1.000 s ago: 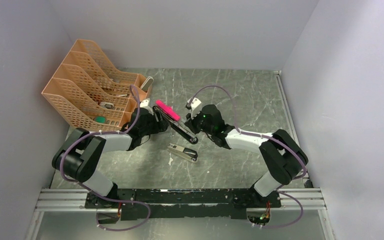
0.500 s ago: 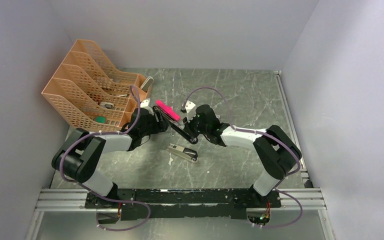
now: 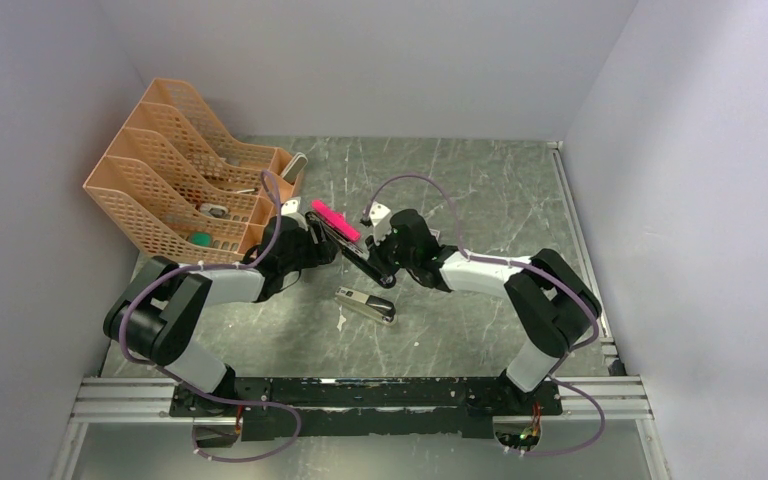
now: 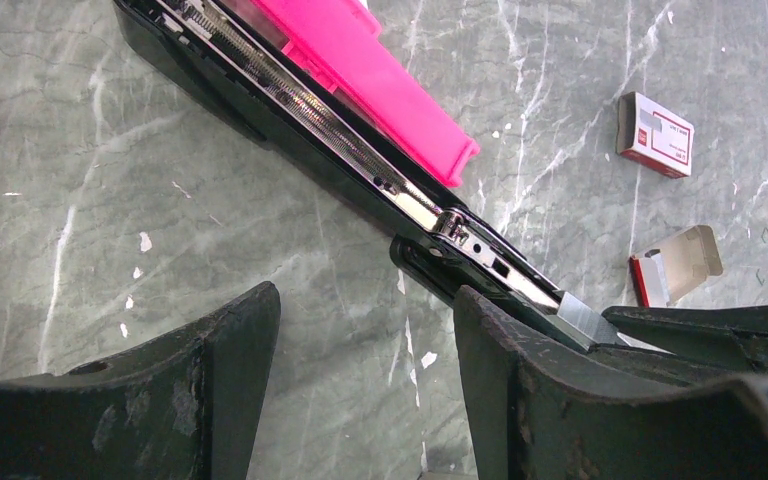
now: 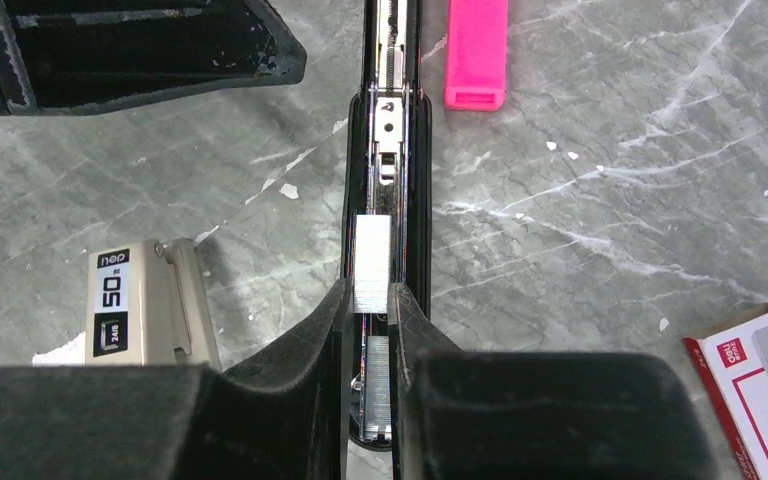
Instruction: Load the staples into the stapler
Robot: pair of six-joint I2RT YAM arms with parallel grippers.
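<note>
A: Right claw (image 5: 371, 300)?
B: Narrow, pinching the short silvery staple strip (image 5: 372, 255) inside the opened long black stapler (image 5: 420, 170), at its four-o'clock end seen from above.
A: Left claw (image 4: 360, 300)?
B: Wide, holding nothing.

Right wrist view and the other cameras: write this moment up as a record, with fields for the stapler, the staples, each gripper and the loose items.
stapler: black stapler lying open on the table, silver rail exposed
staples: one strip lined up over the rail's channel
right gripper: shut on the staples, pinching the strip's near end
left gripper: open, holding nothing, close to the stapler
pink plastic piece: lying alongside the stapler
boxes: closed staple box; opened box
other: beige stapler on the table, untouched
</note>
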